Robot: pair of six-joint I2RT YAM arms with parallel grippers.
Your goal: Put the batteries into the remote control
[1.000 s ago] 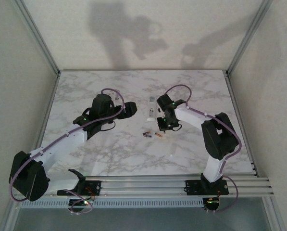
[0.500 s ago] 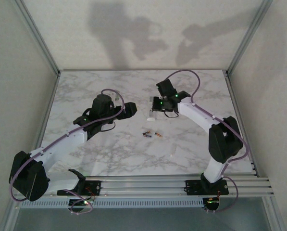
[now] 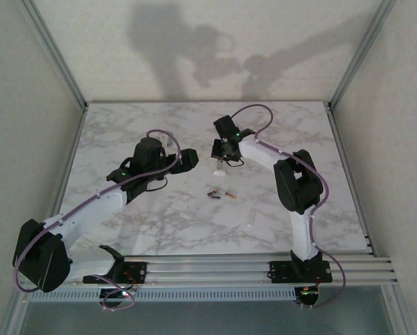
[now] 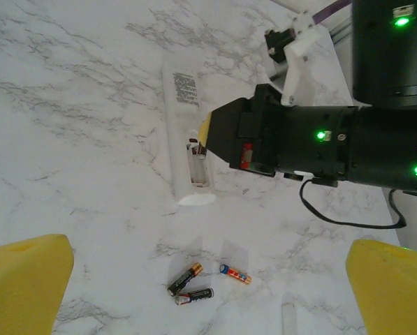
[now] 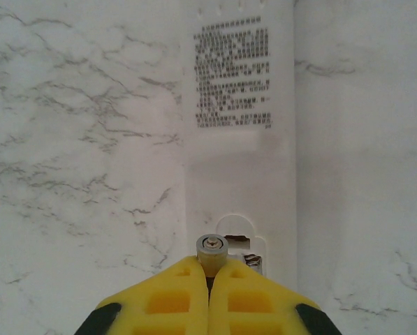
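Note:
The white remote control [image 5: 239, 132] lies back side up with its battery bay [image 5: 244, 243] open; it also shows in the left wrist view [image 4: 181, 118] and from above [image 3: 220, 165]. My right gripper [image 5: 209, 273] is shut on a battery [image 5: 212, 249], whose silvery end sticks out just over the bay's far end. From above the right gripper [image 3: 223, 149] hangs over the remote. Three loose batteries lie on the table: two dark ones [image 4: 186, 278] [image 4: 193, 296] and a blue-and-orange one [image 4: 235, 273]. My left gripper [image 4: 208, 283] hovers open to the left of them and the remote [image 3: 188, 159].
The marble table [image 3: 124, 132] is walled by metal posts at the back corners. A pale flat strip [image 4: 289, 317] lies on the table to the right of the loose batteries. The right arm [image 4: 348, 146] crosses the space beside the remote.
The right gripper has travelled from beside the loose batteries up to the remote, staying shut. The left arm and the batteries on the table have not moved.

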